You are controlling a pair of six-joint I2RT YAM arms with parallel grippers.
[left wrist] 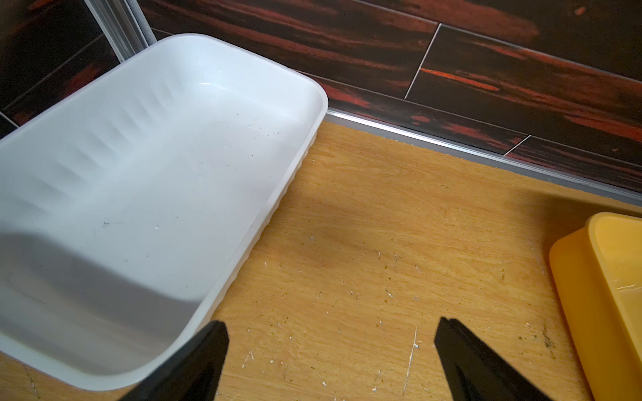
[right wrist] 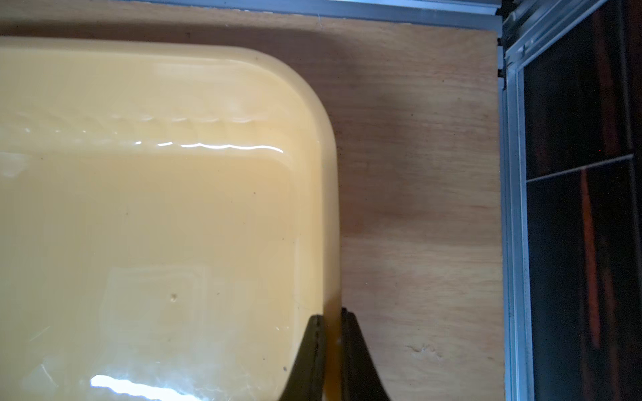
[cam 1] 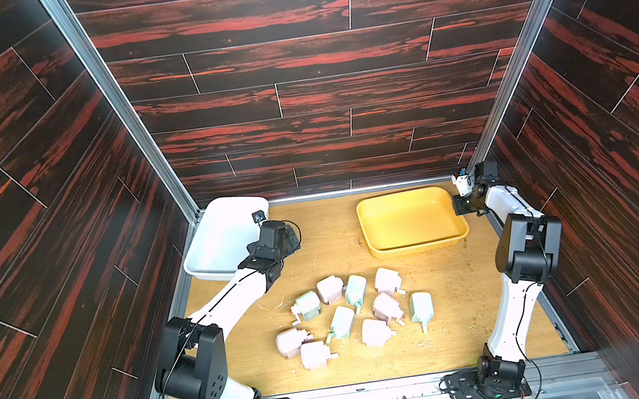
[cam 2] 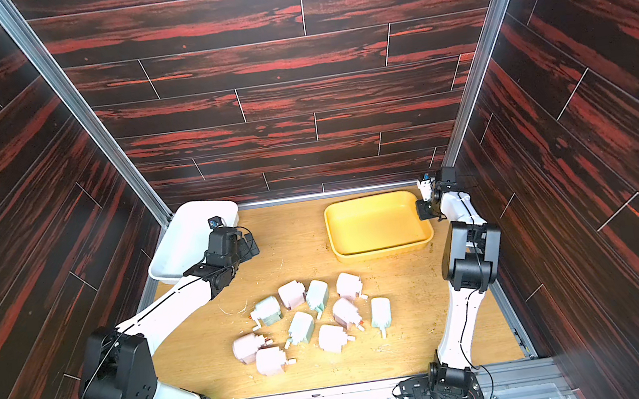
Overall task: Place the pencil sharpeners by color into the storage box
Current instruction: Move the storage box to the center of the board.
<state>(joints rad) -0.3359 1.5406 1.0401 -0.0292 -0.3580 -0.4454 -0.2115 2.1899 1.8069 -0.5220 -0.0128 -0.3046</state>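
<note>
While ten small rounded plastic pencil sharpeners lie scattered together on the scuffed, pale wooden tabletop, none sits in either storage box. Six of them are pale pink, such as the one nearest the front, and four are pale mint green, such as the one lying apart toward the right side; each is a boxy block with softened corners and a short white crank stub. At the far left corner a smooth white plastic rectangular tray with rounded corners and faintly ribbed walls leans tilted against the wall, its floor marked by a few dark specks. At the far right a glossy yellow plastic rectangular tray with rounded corners sits flat, seemingly nested in a second yellow tray. The left gripper hangs over bare wood just beside the white tray, its black fingers spread wide and holding nothing. The right gripper has its dark tapered fingers set narrowly either side of the yellow tray's wall, one inside and one outside the rim, pinching it. Dark red-streaked wood-grain panels framed by aluminium rails enclose the cell. No brand, label or writing can be read anywhere.
</note>
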